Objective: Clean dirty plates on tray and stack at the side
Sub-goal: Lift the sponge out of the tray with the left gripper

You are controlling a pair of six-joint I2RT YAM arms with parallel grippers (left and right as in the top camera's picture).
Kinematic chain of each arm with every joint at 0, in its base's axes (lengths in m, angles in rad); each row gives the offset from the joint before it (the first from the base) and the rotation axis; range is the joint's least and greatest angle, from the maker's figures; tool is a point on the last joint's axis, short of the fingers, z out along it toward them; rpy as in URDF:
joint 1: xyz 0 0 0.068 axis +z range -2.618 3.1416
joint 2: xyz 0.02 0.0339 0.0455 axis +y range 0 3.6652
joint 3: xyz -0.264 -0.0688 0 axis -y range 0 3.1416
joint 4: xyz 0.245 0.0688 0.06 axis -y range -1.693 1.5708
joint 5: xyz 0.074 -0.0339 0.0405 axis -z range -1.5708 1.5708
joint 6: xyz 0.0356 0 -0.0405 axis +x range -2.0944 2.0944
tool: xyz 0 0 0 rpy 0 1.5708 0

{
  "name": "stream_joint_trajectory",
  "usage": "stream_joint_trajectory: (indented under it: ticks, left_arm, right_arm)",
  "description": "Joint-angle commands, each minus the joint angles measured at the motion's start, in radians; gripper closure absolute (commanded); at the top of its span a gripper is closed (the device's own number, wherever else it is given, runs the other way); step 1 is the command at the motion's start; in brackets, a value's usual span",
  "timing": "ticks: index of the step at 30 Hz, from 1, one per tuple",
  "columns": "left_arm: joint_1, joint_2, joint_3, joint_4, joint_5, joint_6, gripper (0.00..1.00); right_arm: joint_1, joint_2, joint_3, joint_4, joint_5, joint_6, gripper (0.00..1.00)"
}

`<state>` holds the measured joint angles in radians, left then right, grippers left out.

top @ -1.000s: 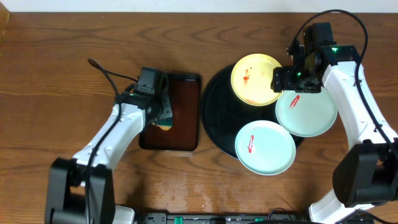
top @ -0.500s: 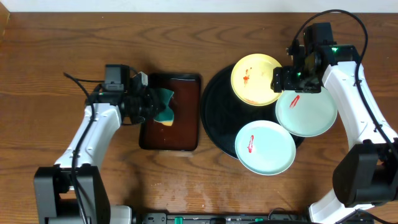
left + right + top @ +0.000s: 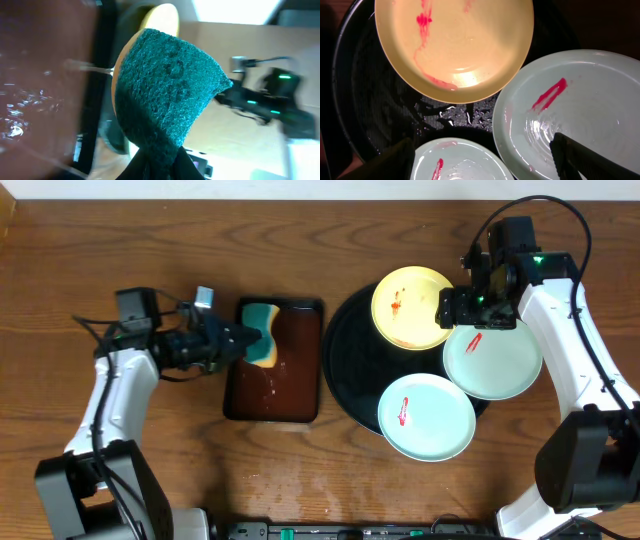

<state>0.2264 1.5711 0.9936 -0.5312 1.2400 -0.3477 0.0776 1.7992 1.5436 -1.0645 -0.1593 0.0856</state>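
Note:
Three plates lie on the round black tray (image 3: 350, 375). A pale yellow one (image 3: 405, 305) is at the back and two mint-white ones are at the right (image 3: 500, 365) and the front (image 3: 427, 420). Each bears a red smear. My right gripper (image 3: 470, 310) hovers open over them. In the right wrist view its fingers (image 3: 480, 155) spread above the yellow plate (image 3: 455, 45) and the mint plates (image 3: 590, 105) (image 3: 465, 162). My left gripper (image 3: 238, 340) is shut on a green sponge with yellow backing (image 3: 262, 345) (image 3: 165, 85), over the far end of the brown tray.
The rectangular dark-brown tray (image 3: 285, 395) lies left of the black tray, wet inside; it also shows in the left wrist view (image 3: 30, 75). The black tray's floor (image 3: 375, 110) is wet. Bare wooden table (image 3: 300, 240) surrounds both trays.
My left arm has risen and turned, lifting the sponge from the middle of the brown tray toward its far end. The right arm and plates have not moved.

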Motion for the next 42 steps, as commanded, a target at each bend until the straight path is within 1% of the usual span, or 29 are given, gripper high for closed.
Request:
stream_joint_trajectory:
  ticks: [1, 5, 18, 28, 31, 32, 38, 42]
  left_arm:
    - [0.042, -0.010, 0.004, -0.002, 0.201, -0.011, 0.93]
    - [0.053, -0.010, 0.003, -0.002, 0.219, -0.022, 0.93]
    - [0.053, -0.010, 0.003, 0.018, 0.203, -0.024, 0.92]
    - [0.052, -0.010, 0.003, 0.017, 0.099, -0.023, 0.92]
    - [0.048, -0.010, 0.003, 0.017, 0.019, 0.020, 0.92]
    - [0.040, -0.010, 0.003, 0.017, -0.026, 0.054, 0.92]
    - [-0.002, -0.010, 0.003, 0.025, -0.045, 0.123, 0.92]
    - [-0.032, -0.010, 0.003, 0.025, -0.109, 0.130, 0.92]
  right_arm:
    - [0.008, 0.001, 0.013, -0.002, 0.006, -0.013, 0.14]
    - [0.008, 0.001, 0.013, -0.002, 0.006, -0.017, 0.14]
    - [0.008, 0.001, 0.013, 0.003, 0.006, -0.024, 0.12]
    - [0.008, 0.001, 0.012, 0.003, 0.006, -0.024, 0.11]
    - [0.008, 0.001, 0.012, 0.006, 0.006, -0.024, 0.11]
    - [0.008, 0.002, 0.012, 0.012, 0.006, -0.024, 0.10]
    - [0.008, 0.016, 0.010, 0.037, 0.061, -0.024, 0.09]
    - [0.008, 0.048, 0.010, 0.068, 0.080, -0.024, 0.07]
